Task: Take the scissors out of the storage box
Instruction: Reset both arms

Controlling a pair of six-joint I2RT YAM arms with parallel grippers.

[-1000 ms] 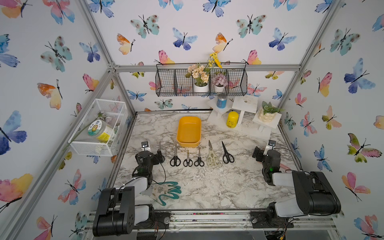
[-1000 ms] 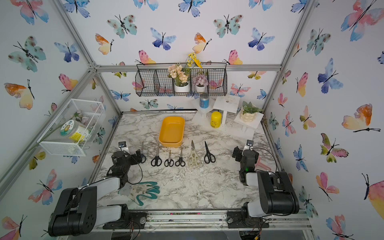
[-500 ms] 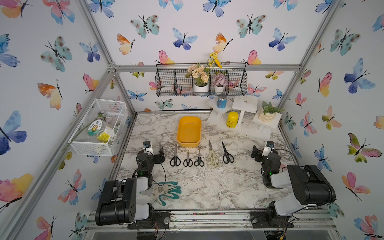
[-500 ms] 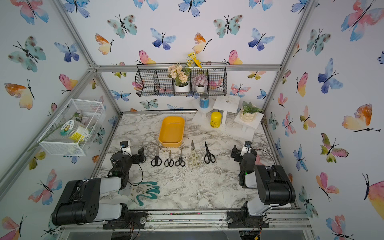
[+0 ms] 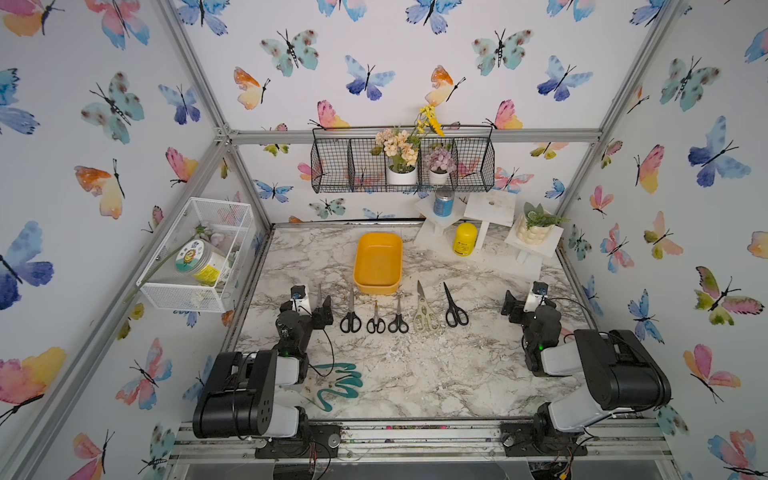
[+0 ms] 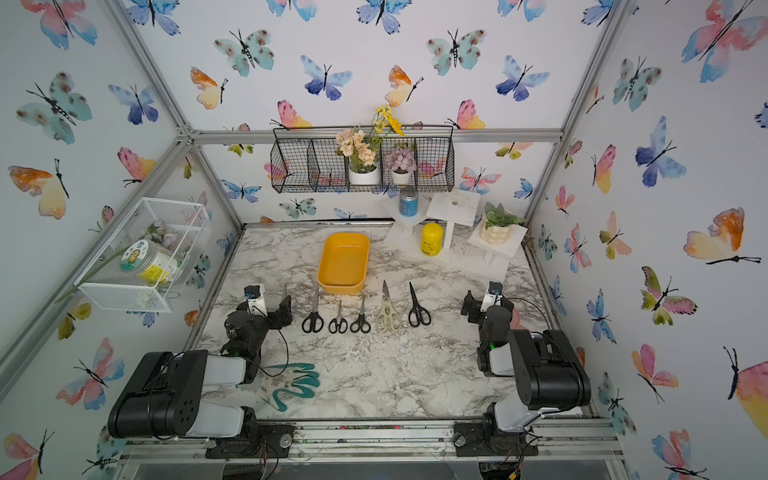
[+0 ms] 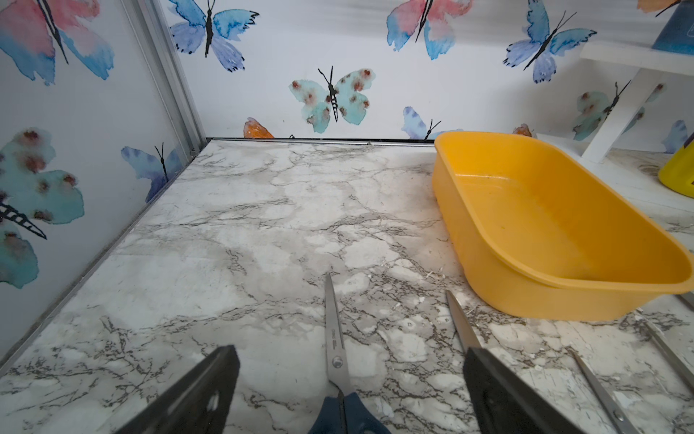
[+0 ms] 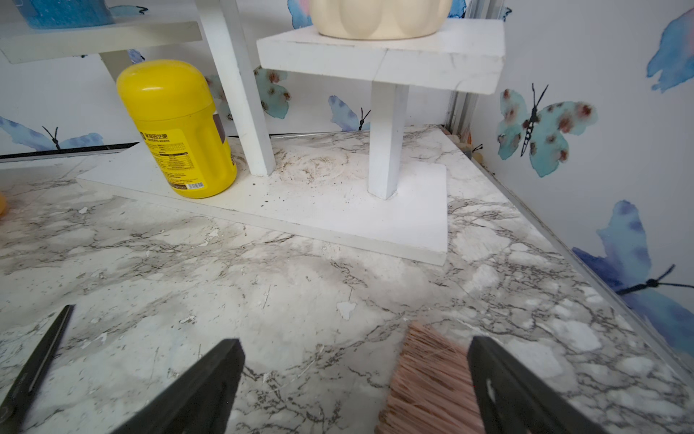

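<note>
Left gripper is sitting spread wide astride one scissors; right gripper is gaping too, holding nothing. Five other scissors are lying at the box's six o'clock.

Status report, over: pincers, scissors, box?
Left pincer open, right pincer open, both empty. Scissors on table, box empty. One pair under left pincer; brush at right.
</note>
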